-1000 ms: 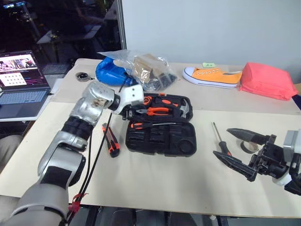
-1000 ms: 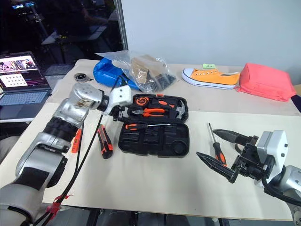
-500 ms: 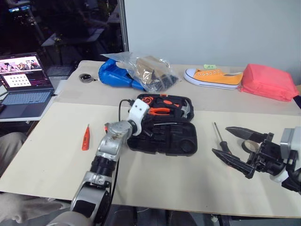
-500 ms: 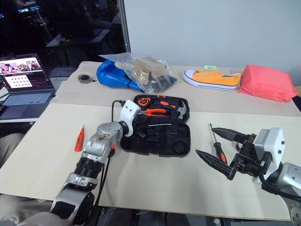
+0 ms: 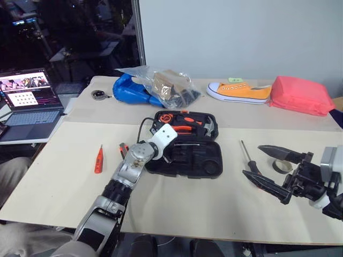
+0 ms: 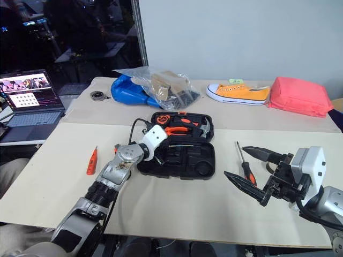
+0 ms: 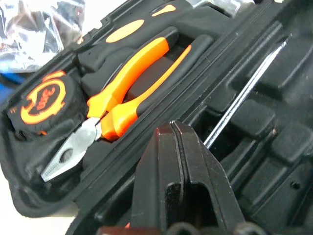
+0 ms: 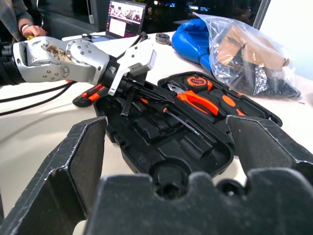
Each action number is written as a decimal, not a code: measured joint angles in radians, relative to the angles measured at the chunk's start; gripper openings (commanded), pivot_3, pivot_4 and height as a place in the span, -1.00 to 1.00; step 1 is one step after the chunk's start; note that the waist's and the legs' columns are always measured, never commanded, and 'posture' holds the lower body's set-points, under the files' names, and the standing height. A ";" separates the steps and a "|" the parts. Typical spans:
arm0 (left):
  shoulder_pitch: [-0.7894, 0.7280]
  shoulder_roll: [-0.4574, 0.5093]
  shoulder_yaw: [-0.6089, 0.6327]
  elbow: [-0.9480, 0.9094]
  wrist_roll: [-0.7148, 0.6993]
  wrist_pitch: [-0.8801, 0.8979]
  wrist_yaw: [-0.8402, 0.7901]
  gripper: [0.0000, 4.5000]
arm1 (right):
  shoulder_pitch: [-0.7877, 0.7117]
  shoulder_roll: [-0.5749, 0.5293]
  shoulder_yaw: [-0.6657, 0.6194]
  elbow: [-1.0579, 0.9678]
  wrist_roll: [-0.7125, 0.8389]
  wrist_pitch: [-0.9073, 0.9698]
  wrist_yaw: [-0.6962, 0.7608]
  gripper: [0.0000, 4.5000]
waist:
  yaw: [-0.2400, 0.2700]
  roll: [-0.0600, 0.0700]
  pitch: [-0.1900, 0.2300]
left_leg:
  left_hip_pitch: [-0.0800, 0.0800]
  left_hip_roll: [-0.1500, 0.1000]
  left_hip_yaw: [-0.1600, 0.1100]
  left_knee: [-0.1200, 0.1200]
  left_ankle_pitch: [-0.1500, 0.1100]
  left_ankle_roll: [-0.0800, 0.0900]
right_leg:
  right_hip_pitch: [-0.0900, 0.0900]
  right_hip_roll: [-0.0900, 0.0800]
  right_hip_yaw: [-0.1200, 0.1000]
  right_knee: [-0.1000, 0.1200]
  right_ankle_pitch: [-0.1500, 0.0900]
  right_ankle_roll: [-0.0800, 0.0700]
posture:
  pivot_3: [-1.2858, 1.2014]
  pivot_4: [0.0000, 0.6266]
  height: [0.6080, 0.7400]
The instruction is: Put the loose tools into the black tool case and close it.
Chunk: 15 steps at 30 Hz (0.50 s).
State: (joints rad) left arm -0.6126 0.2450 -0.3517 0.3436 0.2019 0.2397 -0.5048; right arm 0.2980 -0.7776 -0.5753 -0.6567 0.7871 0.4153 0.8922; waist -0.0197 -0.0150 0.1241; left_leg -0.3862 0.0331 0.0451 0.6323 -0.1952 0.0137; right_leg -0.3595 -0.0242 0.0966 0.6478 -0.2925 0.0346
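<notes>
The black tool case (image 5: pixel 215 169) lies open mid-table, with orange-handled pliers (image 7: pixel 128 88) and a hammer in its far half. One orange-and-black screwdriver (image 8: pixel 182 120) lies across the case's near half. My left gripper (image 7: pixel 172 127) is shut on nothing, its tips down inside the case's left end. The utility knife (image 8: pixel 90 95) lies beside that arm. A small slim orange screwdriver (image 5: pixel 98 159) lies further left. Right of the case lie a second screwdriver (image 5: pixel 245 151) and the dark tape roll (image 5: pixel 277 166). My right gripper (image 5: pixel 253 160) hangs open well above them.
Along the far side are a blue bag (image 5: pixel 130 89), a clear plastic bag (image 5: pixel 172 83), an orange shoe (image 5: pixel 239 91) and a pink pouch (image 5: pixel 298 95). An open laptop (image 5: pixel 29 101) sits at the far left. A person's hand (image 8: pixel 28 28) is beyond it.
My left arm has come down from above the case's left end into it, and its fingers have closed. The right arm has stayed put. The camera has shifted.
</notes>
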 measured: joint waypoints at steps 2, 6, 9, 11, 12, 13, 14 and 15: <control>0.002 0.009 -0.023 0.007 0.039 -0.038 0.009 -0.98 | -0.001 0.000 0.002 0.009 -0.010 0.000 0.008 1.00 | 0.000 0.000 0.000 | 0.001 0.000 0.000 -0.001 0.000 0.000 | 0.002 -0.001 0.000 -0.001 0.000 0.000 | 0.03 -0.52 1.00; 0.004 0.010 -0.039 0.032 0.076 -0.103 0.021 -0.98 | -0.010 -0.012 0.007 0.028 -0.021 0.000 0.021 1.00 | 0.003 0.000 -0.001 | 0.001 0.000 0.000 -0.003 0.000 0.001 | 0.002 -0.002 0.000 -0.002 -0.001 0.001 | 0.03 -0.52 1.00; 0.008 -0.018 -0.029 0.040 0.073 -0.106 0.029 -0.98 | -0.007 -0.015 0.007 0.056 -0.035 -0.009 0.044 1.00 | 0.009 0.000 -0.001 | 0.000 0.000 0.000 -0.003 -0.001 0.001 | 0.002 -0.003 -0.001 -0.003 -0.001 0.002 | 0.03 -0.52 1.00; 0.032 -0.034 0.006 0.029 0.037 -0.107 0.027 -0.98 | -0.006 -0.014 0.007 0.060 -0.045 -0.010 0.038 1.00 | 0.008 0.000 -0.002 | -0.001 0.000 0.000 -0.003 -0.001 0.002 | 0.002 -0.004 -0.001 -0.004 -0.001 0.002 | 0.03 -0.52 1.00; 0.040 -0.044 0.031 0.015 0.012 -0.106 0.020 -0.98 | -0.009 -0.013 0.007 0.059 -0.047 -0.010 0.027 1.00 | 0.007 0.000 -0.002 | -0.002 0.000 0.000 -0.004 -0.001 0.002 | 0.001 -0.004 -0.001 -0.005 -0.001 0.002 | 0.03 -0.52 1.00; 0.061 -0.062 0.061 0.001 -0.028 -0.104 0.013 -0.98 | -0.009 -0.011 0.005 0.061 -0.048 -0.010 0.016 1.00 | 0.006 0.000 -0.002 | -0.002 0.000 0.001 -0.004 -0.002 0.002 | 0.000 -0.004 0.000 -0.005 -0.001 0.002 | 0.03 -0.52 1.00; 0.079 -0.082 0.098 -0.019 -0.084 -0.089 -0.001 -0.98 | -0.015 -0.010 0.006 0.063 -0.049 -0.007 0.002 1.00 | 0.006 0.000 -0.001 | -0.004 0.000 0.001 -0.004 -0.002 0.002 | -0.001 -0.004 0.000 -0.005 -0.001 0.001 | 0.03 -0.52 1.00; 0.094 -0.096 0.125 -0.038 -0.134 -0.061 -0.027 -0.98 | -0.031 -0.003 0.007 0.064 -0.056 -0.001 -0.024 1.00 | 0.005 0.000 -0.001 | -0.005 0.000 0.001 -0.003 -0.002 0.002 | -0.004 -0.004 0.000 -0.005 -0.001 0.001 | 0.03 -0.52 1.00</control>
State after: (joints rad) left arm -0.5184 0.1493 -0.2271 0.3057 0.0681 0.1788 -0.5314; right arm 0.2671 -0.7805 -0.5682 -0.5930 0.7314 0.4140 0.8684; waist -0.0147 -0.0155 0.1232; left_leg -0.3916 0.0333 0.0463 0.6288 -0.1968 0.0161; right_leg -0.3630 -0.0286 0.0962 0.6433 -0.2931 0.0353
